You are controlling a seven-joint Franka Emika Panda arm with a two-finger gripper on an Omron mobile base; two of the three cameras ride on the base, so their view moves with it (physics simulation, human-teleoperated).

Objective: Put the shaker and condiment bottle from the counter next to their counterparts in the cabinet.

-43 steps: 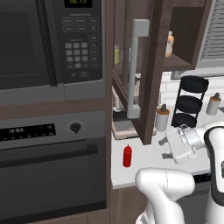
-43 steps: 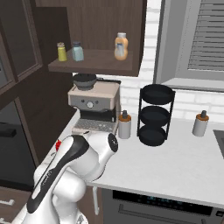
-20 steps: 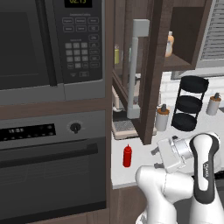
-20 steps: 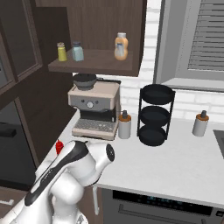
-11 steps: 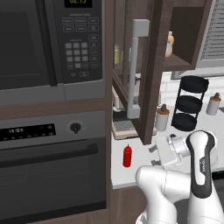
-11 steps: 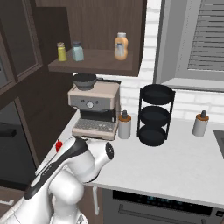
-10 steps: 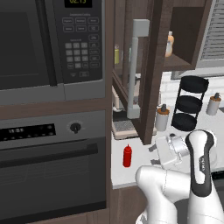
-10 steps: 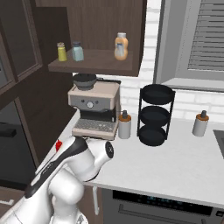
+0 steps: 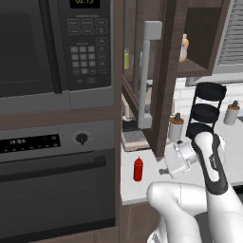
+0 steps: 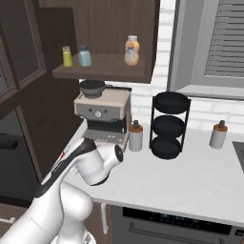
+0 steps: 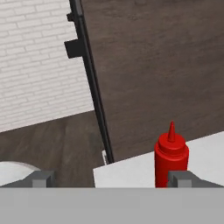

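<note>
I keep my fingers (image 11: 43,178) spread wide, holding nothing; the bottle (image 11: 171,159) sits off toward one tip, probably, so I centre before closing.

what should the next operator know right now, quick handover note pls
Gripper: open, holding nothing, low over the counter and pointed toward the condiment bottle.
Condiment bottle: upright on the counter near its front edge, beside the open cabinet door; in the hand view it stands just ahead of one fingertip, not between the two.
Shaker: already on the cabinet shelf.
Cabinet shelf: holds a yellow jar, a pale blue-grey shaker and an amber bottle.
Done: shaker moved to the shelf.
Left: grasp the red bottle, place it by the amber bottle.
</note>
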